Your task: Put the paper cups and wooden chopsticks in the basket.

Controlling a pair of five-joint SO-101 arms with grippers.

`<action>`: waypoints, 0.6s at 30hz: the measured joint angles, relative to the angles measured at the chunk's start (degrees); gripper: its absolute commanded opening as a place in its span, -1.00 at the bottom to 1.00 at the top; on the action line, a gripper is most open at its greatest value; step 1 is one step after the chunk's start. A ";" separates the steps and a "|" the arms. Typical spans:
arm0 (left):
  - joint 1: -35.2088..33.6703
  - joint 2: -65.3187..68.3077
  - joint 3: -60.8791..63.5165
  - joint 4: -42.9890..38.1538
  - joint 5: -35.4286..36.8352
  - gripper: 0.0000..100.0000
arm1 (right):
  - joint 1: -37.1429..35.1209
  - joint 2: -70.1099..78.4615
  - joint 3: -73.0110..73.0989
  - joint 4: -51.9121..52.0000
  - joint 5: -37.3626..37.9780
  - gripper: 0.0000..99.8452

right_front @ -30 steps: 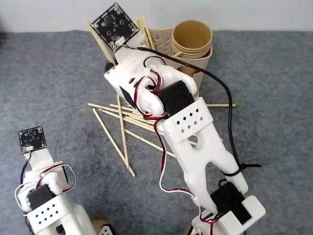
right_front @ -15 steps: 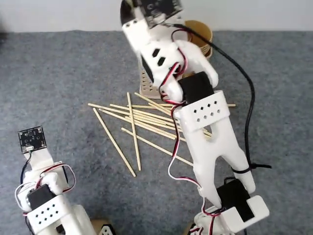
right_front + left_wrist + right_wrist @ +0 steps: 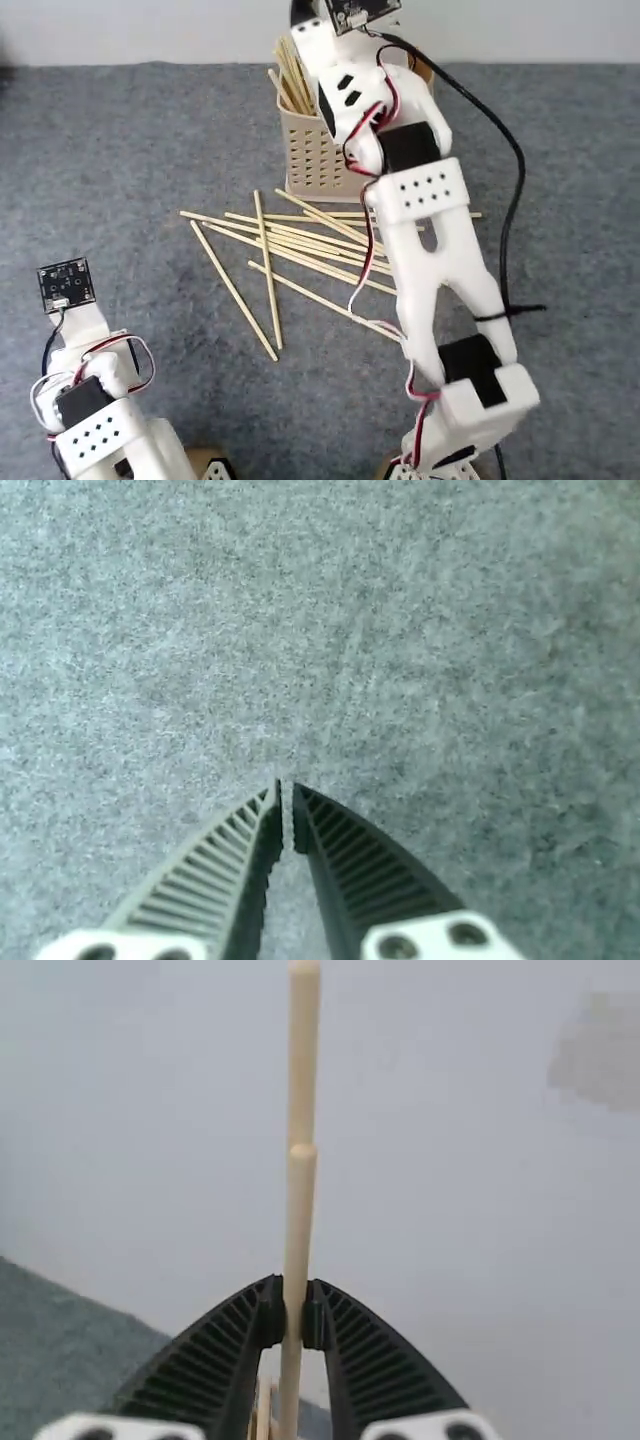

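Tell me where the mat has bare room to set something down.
Bare mat lies left of the basket, beyond the left arm, and right of the right arm. It is crowded where loose chopsticks fan out before the basket.

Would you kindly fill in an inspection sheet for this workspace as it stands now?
Surface: grey carpet, flat.
Job's things: basket holds standing chopsticks; loose chopsticks lie scattered on the carpet before it.
Clutter: stack of tan paper cups by the basket, mostly hidden by the right arm.
Grippers: left gripper shut, empty, over carpet; right gripper shut on held chopsticks.
Cables: black cable runs along the right arm; red and white wires at its joints.
Surroundings: pale wall behind the table.
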 measured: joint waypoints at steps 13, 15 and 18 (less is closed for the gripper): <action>0.00 0.00 0.88 -2.11 0.00 -0.97 | -2.90 1.23 -2.46 14.86 -2.55 -0.75; 0.00 0.00 0.88 -2.29 0.00 -0.97 | -4.92 -0.35 -3.78 19.69 -2.55 -0.75; 0.00 0.00 0.88 -2.29 0.00 -0.97 | -7.12 -2.46 -4.22 26.99 -2.55 -0.75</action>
